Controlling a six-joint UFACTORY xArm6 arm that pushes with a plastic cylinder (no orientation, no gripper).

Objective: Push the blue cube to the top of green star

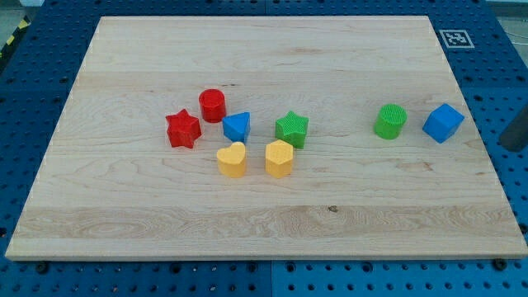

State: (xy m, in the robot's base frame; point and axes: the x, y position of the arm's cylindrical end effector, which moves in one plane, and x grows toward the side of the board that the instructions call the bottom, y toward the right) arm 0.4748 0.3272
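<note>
The wooden tabletop [272, 223] fills most of the view, set on a blue perforated base [487, 49]. At the view's right edge a dark blurred shape [517, 130] shows; whether it is my tip cannot be told, and no pincer is visible, so its state cannot be told.

The blue cube [443, 123] sits near the tabletop's right edge, just beside the green cylinder [390, 121] and well apart from the green star [291, 129].

The other 5 cluster at the star's left: blue triangular block [237, 126], red star [182, 129], red cylinder [212, 105], yellow heart [232, 159], yellow hexagonal block [279, 158].
</note>
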